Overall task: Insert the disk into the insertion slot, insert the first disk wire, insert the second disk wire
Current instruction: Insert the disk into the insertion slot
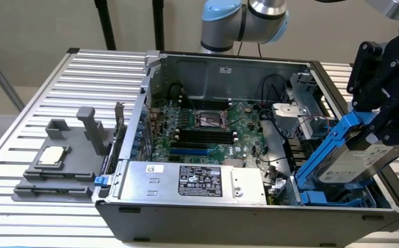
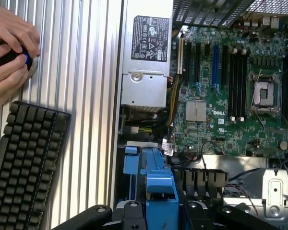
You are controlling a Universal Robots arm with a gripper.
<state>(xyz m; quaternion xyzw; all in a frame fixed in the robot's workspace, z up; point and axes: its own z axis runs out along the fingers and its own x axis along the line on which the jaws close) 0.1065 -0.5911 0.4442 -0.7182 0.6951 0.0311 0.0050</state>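
Exterior view: an open computer case (image 1: 255, 217) lies on a slatted metal table (image 1: 41, 93), with the robot arm (image 1: 244, 18) rising behind it. At the exterior view's right, the black gripper (image 1: 384, 135) clamps the upper end of the disk (image 1: 351, 163), one finger on each side of its bright blue carrier. The disk is tilted, its white label facing the camera. Its lower end reaches down into the insertion slot (image 1: 321, 198) at the case's near right corner. Whether it touches the blue rails there cannot be told. The disk is not seated flat. Inside the case, the green motherboard (image 1: 206, 124) lies in the middle and a silver power supply (image 1: 199, 181) with a black label lies along the near wall. Outside the case, at the exterior view's left, a grey plastic stand (image 1: 61, 165) with upright posts rests on the table, well apart from the gripper.

Wrist view: the camera looks along the held disk (image 2: 156, 184), presenting the blue carrier edge-on between the two dark fingers of the gripper (image 2: 161, 213). The label is turned out of sight. The power supply (image 2: 144, 52) and the motherboard (image 2: 230, 96) appear from above. This view adds a black keyboard (image 2: 24, 163) resting on the slatted table (image 2: 86, 72) beside the case. It also adds a person's hands (image 2: 9, 52), closed around a small dark object with a blue part, near the keyboard.
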